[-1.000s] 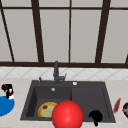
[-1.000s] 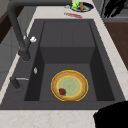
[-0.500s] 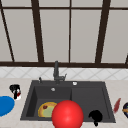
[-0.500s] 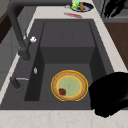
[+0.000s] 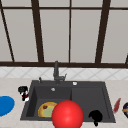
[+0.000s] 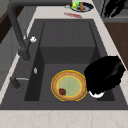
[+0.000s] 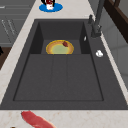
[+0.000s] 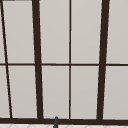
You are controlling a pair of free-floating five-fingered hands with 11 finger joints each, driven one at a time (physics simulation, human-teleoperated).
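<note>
Red and round, a ball (image 5: 67,114) fills the front view's lower centre, beside a yellow plate (image 5: 47,109) in the sink (image 5: 87,97); the left hand (image 5: 23,90) hovers at middle left, the right hand (image 5: 95,116) at lower right, their fingers' spread unclear. From the left side, a black hand (image 6: 105,73) at right centre hangs just beside the plate (image 6: 69,85).

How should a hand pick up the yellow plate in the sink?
Probably by its rim, coming down from above. The plate lies flat on the floor of the sink, close to the walls, so only its raised yellow edge offers the fingers something to pinch.
</note>
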